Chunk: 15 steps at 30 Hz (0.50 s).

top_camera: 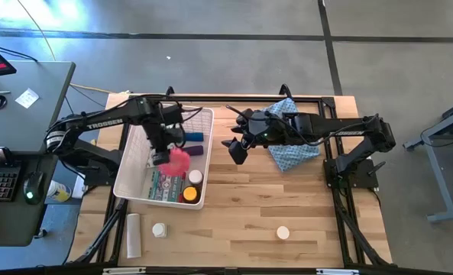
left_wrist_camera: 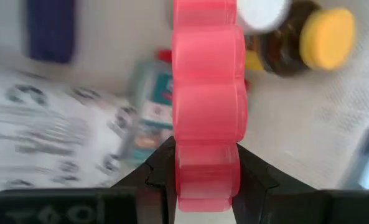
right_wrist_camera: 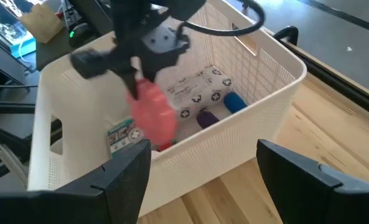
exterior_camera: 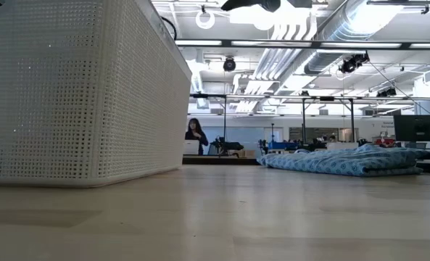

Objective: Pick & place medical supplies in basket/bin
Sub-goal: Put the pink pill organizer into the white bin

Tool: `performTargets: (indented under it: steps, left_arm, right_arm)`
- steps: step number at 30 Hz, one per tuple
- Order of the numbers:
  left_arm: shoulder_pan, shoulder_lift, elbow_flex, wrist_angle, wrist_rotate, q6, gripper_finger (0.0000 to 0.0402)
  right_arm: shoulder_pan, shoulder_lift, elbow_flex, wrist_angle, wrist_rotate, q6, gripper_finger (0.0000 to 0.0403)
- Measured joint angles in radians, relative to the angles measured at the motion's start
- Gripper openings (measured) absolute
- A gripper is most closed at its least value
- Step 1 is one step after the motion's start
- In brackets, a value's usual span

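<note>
The left gripper (top_camera: 165,156) was clamped on a lumpy red piece (left_wrist_camera: 207,118) hanging over the middle of the white bin (top_camera: 124,173), so I'd have lowered it a touch and let go clear of the amber bottle (left_wrist_camera: 308,42); the right gripper (right_wrist_camera: 203,165) hung spread apart just right of the bin; what the red piece actually was stayed hard to make out

The table (top_camera: 272,206) is pale planked wood with a smooth, faintly glossy finish. The bin (right_wrist_camera: 259,112) is white matt plastic, its walls pierced in a fine lattice. The pink pill case (left_wrist_camera: 208,106) looks like translucent glossy plastic. The blue patterned cloth (exterior_camera: 360,159) lies soft and rumpled.
</note>
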<state>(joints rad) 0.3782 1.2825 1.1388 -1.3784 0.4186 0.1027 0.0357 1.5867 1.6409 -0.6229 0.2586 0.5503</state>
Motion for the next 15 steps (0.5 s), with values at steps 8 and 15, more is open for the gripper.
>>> performTargets:
  steps: [8, 15]
  left_arm:
    - [-0.006, -0.008, -0.003, -0.121, 0.132, 0.089, 0.0139]
    - [-0.018, 0.003, -0.022, -0.159, 0.228, 0.098, 0.014]
  right_arm:
    - [0.0, 0.001, 0.0, -0.01, 0.049, 0.007, 0.0282]
    - [-0.003, 0.001, 0.0, -0.01, 0.057, 0.0, 0.0281]
